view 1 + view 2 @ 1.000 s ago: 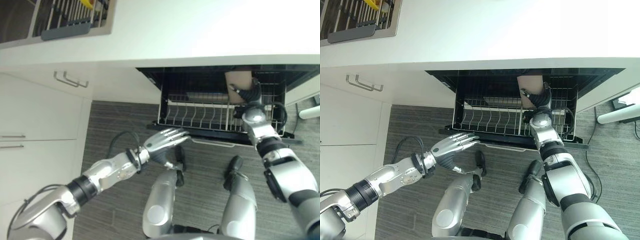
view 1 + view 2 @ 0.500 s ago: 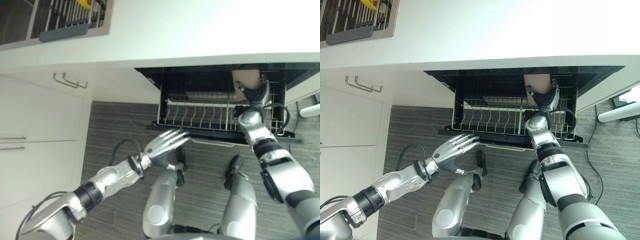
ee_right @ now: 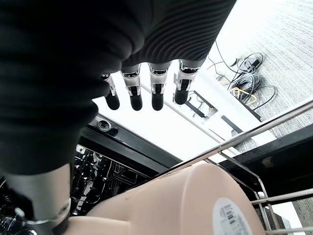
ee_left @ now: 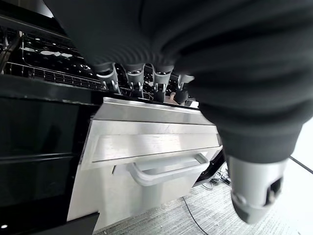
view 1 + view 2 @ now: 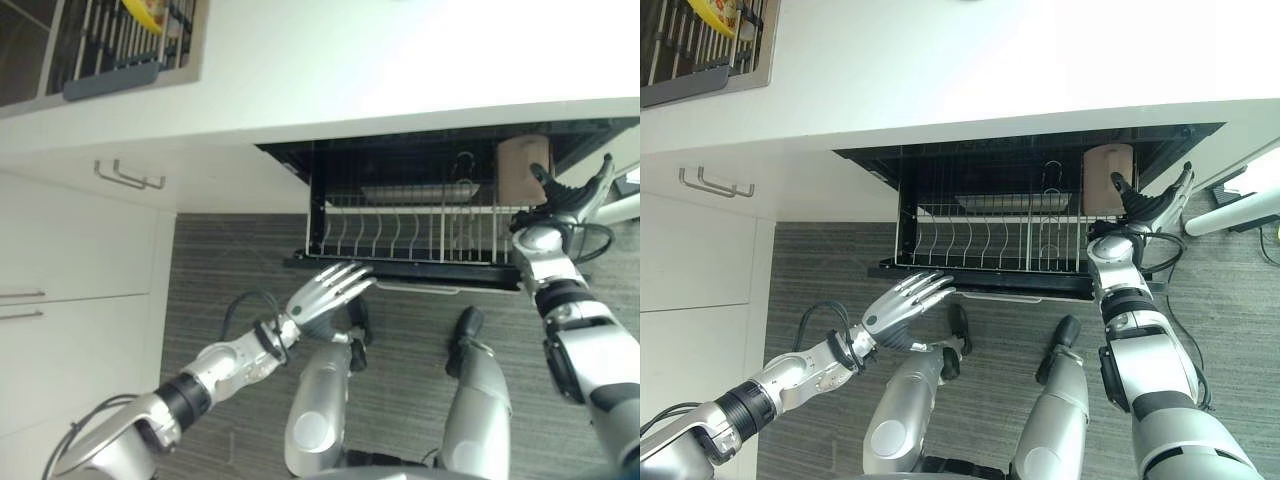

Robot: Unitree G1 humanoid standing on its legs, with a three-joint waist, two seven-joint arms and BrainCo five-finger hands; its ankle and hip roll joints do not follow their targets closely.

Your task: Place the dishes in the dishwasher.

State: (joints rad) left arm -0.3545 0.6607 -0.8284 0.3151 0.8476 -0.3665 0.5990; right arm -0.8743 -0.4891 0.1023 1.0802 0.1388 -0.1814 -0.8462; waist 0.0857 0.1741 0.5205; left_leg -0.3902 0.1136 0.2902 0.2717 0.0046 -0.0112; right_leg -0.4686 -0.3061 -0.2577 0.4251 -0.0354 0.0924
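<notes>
Right hand (image 5: 1145, 208) hovering just right of tan cup (image 5: 1106, 178) lying on its side in dishwasher rack (image 5: 980, 240), fingers spread, holding nothing. Left hand (image 5: 325, 290) hanging near dishwasher door (image 4: 146, 147), fingers straight.

- Left hand (image 5: 328, 290) reaches in from seven o'clock, forearm stretched forward, fingers straight and fanned out, holding nothing
- Right hand (image 5: 1148, 207) sits at three o'clock, arm rising from five o'clock, wrist bent upward, fingers (image 3: 156, 95) straight, thumb spread apart, palm empty
</notes>
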